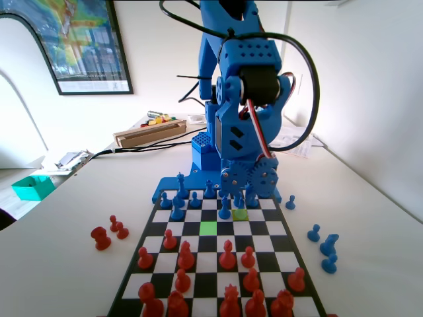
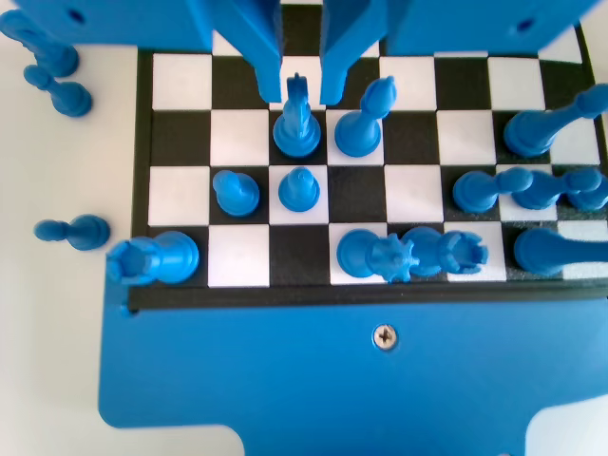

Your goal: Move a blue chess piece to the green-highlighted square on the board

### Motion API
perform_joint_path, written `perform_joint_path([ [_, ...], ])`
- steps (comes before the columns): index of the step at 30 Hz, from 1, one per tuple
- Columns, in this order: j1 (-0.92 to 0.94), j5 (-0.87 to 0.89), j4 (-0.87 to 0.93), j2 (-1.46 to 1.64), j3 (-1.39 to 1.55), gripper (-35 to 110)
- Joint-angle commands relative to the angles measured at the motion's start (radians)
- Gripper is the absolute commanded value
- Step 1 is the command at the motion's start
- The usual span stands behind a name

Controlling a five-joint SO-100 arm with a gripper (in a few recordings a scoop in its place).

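Grasping step, by the look of it — gripper (image 2: 302, 90) low over the blue back ranks of the board (image 2: 171, 81), jaws closed around the head of a blue chess piece (image 2: 297, 123). Green-highlighted square (image 1: 208, 228) bare, well out toward mid-board. Next, likely: lift the piece clear without nudging the neighbour just beside it (image 2: 364, 123).
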Motion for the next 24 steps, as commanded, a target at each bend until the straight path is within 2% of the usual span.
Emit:
perform_joint_path([
  [1, -0.014, -0.014, -0.008, 0.009, -0.014, 9],
  [24, -0.025, -0.011, -0.037, -0.028, 0.006, 8],
])
